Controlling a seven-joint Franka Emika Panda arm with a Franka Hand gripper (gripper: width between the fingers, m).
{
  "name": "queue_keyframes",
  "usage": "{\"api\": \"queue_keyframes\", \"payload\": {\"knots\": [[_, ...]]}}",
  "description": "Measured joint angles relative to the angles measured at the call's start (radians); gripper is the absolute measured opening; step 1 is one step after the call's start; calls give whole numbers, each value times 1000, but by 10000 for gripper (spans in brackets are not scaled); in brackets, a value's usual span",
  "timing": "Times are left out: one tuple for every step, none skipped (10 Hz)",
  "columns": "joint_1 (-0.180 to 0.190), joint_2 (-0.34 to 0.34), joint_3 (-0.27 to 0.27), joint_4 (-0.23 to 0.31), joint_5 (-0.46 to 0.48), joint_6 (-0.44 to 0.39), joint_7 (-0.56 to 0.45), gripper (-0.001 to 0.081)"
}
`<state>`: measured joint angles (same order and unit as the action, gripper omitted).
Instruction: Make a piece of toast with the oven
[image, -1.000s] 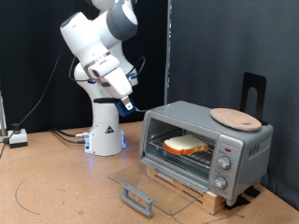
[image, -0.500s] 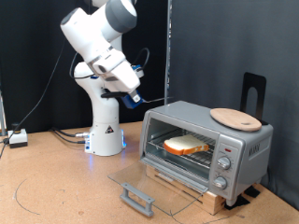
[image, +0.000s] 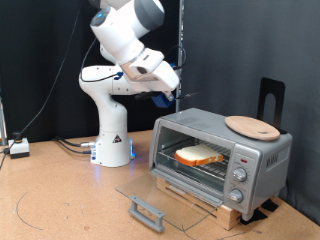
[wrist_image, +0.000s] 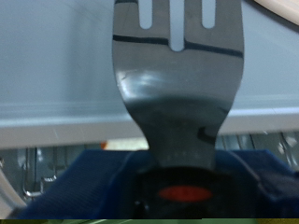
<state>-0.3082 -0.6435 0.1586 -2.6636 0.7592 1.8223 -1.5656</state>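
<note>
The silver-grey oven (image: 222, 148) stands at the exterior view's right with its glass door (image: 165, 192) dropped flat open. The piece of toast (image: 200, 155), pale with a brown crust, lies on the wire rack inside. My gripper (image: 166, 98) hangs in the air just above the oven's upper left corner and holds a fork. In the wrist view the fork's grey slotted head appears in front of the oven's grey top (wrist_image: 56, 65).
A round wooden plate (image: 252, 126) lies on the oven's top. The knobs (image: 240, 180) are on its right panel. A black stand (image: 272, 98) rises behind it. The robot base (image: 112, 140) stands at the back, and a small box (image: 18, 148) with cables sits at the far left.
The arm has swung towards the exterior view's right and upward. The gripper has moved from beside the base to just above the oven's left corner. Toast, door and plate are unmoved.
</note>
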Motion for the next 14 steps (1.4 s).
{"api": "queue_keyframes", "payload": {"knots": [[12, -26, 27, -15, 9, 0, 14, 423], [26, -53, 52, -32, 27, -1, 31, 423], [39, -80, 76, -48, 41, -3, 51, 423], [53, -106, 101, -65, 55, -4, 80, 423], [66, -132, 131, -82, 69, -5, 118, 423], [78, -157, 164, -102, 85, -3, 157, 423], [90, -180, 204, -125, 104, 7, 191, 423], [102, -196, 247, -144, 132, 29, 214, 423], [115, -204, 286, -154, 168, 54, 225, 423], [126, -208, 317, -158, 209, 76, 230, 423], [135, -208, 340, -159, 242, 91, 231, 423], [138, -208, 357, -159, 264, 98, 232, 423], [138, -208, 370, -159, 274, 102, 234, 470], [138, -208, 380, -159, 278, 108, 241, 470]]}}
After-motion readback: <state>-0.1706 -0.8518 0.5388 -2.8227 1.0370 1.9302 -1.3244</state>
